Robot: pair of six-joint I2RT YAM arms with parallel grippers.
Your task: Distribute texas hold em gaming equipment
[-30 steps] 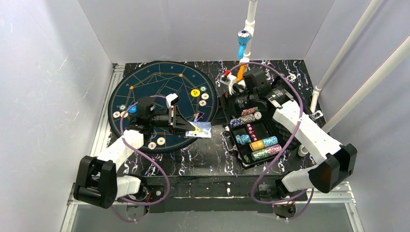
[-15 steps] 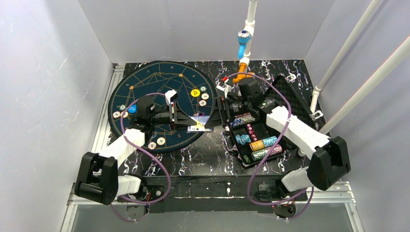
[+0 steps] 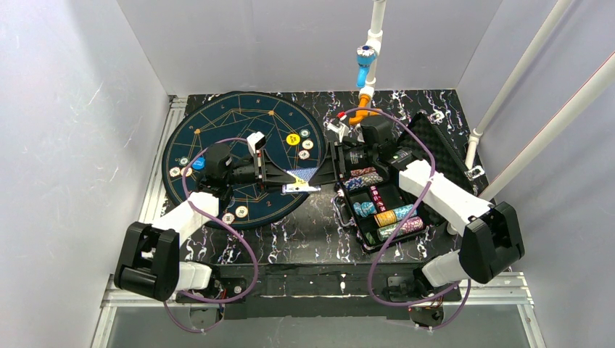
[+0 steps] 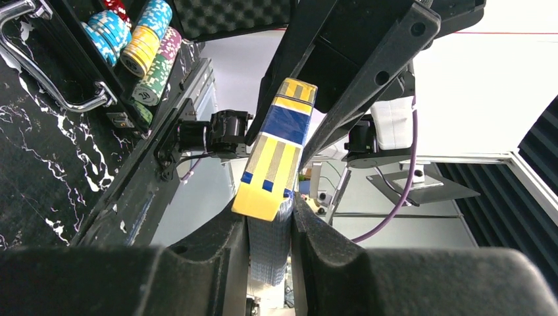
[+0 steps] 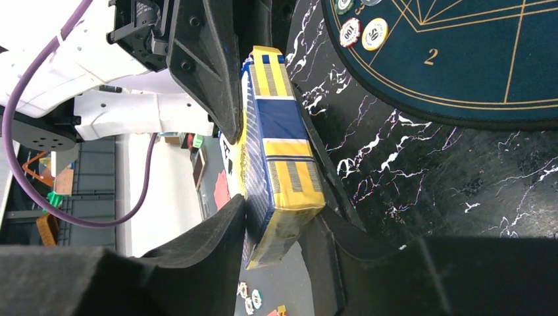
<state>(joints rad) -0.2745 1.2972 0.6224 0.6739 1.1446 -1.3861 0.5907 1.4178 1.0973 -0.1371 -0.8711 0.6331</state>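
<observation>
A yellow and blue playing-card box (image 3: 302, 180) hangs above the table between the round mat (image 3: 239, 119) and the black case (image 3: 347, 215). My left gripper (image 3: 289, 181) is shut on its one end (image 4: 276, 151); the blue patterned side sits between the pads (image 4: 270, 227). My right gripper (image 3: 324, 174) is shut on the other end (image 5: 279, 145), its fingers (image 5: 281, 216) pressing both sides. Rows of coloured chips (image 3: 386, 212) lie in the case. On the mat lie a yellow chip (image 3: 292, 139), a blue chip (image 3: 199, 164) and pale chips (image 3: 234, 214).
The case lid (image 3: 435, 145) stands open at the right behind my right arm. Its metal handle (image 4: 56, 79) lies toward the mat. A white pipe with blue and orange fittings (image 3: 366, 67) rises at the back. Enclosure walls stand close on the left, back and right.
My right gripper swung left from over the case to the card box and its jaws closed on it. My left gripper carried the box a little right and up, still gripping it.
</observation>
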